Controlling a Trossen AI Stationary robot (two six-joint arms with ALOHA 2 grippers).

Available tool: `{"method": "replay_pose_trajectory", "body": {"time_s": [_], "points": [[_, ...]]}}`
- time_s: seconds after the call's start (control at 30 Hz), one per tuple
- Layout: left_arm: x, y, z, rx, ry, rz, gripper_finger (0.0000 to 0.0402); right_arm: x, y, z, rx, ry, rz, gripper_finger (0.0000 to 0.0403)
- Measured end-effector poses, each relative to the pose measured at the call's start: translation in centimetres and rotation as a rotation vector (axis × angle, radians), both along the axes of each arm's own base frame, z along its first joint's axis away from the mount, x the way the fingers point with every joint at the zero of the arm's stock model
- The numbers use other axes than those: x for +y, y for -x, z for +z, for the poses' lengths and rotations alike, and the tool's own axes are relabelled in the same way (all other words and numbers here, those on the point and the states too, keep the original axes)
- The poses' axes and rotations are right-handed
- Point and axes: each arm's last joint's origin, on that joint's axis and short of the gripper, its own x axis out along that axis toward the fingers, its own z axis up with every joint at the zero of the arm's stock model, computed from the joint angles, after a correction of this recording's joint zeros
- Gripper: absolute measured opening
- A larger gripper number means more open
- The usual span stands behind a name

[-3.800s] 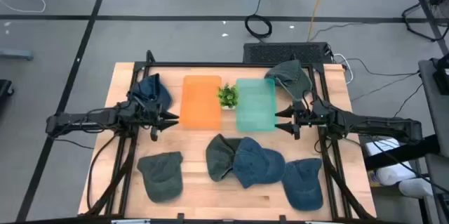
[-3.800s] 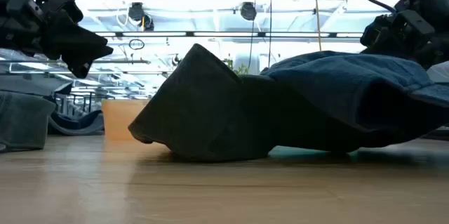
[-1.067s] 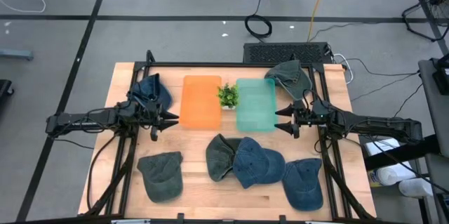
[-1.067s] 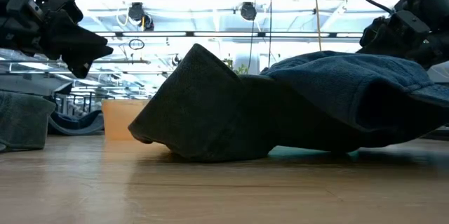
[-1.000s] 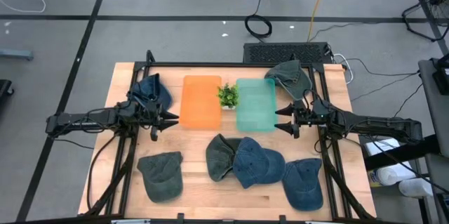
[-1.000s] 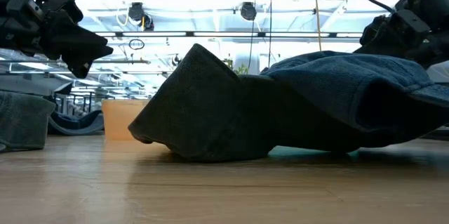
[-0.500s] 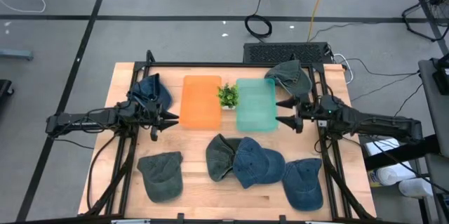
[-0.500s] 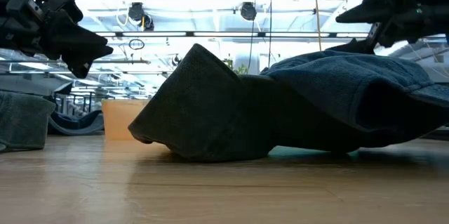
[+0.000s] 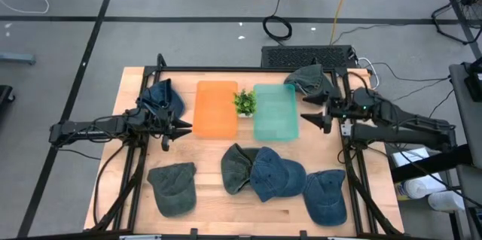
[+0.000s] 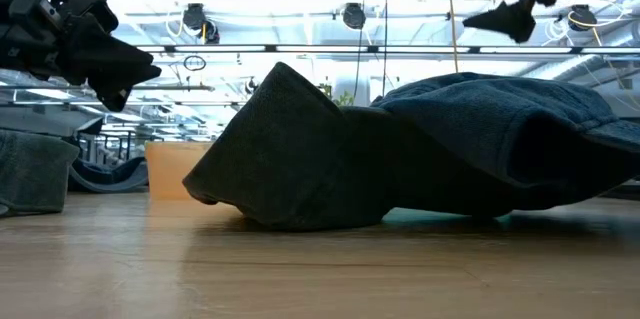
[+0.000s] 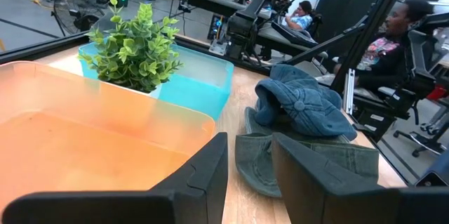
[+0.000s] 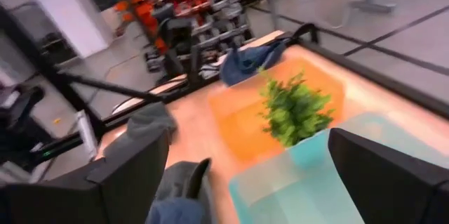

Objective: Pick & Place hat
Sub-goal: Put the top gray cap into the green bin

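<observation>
The right gripper [image 9: 312,112] has its two fingers spread wide apart, and nothing is between them; it hangs above the table just beside the right edge of the teal bin [image 9: 275,112] and close to the grey-green hat [image 9: 310,80] that lies at the far right corner of the table [image 9: 211,198]. In the right wrist view the two dark fingers [image 12: 133,171] stand far from each other with free space between. The left gripper [image 9: 181,129] waits above the table just beside the left edge of the orange bin [image 9: 215,109]; its fingers [image 11: 203,175] are only narrowly open, with a small gap between them, and they hold nothing. The orange bin and the teal bin stand side by side in the middle of the far half of the table, and no hat shows inside either of them. A small green plant [image 9: 244,102] stands between the two bins about midway along their length. A blue hat [image 9: 162,98] lies at the far left, near the left gripper. On the near half of the table lie a grey-green hat [image 9: 173,187] at the left, a dark green hat [image 9: 236,167] touching a blue hat [image 9: 276,174] in the middle, and another blue hat [image 9: 325,195] at the right. In the left wrist view people sit in the room behind the table.
</observation>
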Motion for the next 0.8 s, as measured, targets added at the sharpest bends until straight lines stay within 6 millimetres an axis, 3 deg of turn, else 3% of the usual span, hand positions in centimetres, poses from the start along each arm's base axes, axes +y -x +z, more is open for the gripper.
{"method": "replay_pose_trajectory", "body": {"time_s": [0.8], "points": [[0.0, 0.0, 0.0, 0.000, 0.000, 0.000, 0.0120, -1.5, -1.1, 11.5, 0.062, 0.159, -0.400, 0.0380]]}}
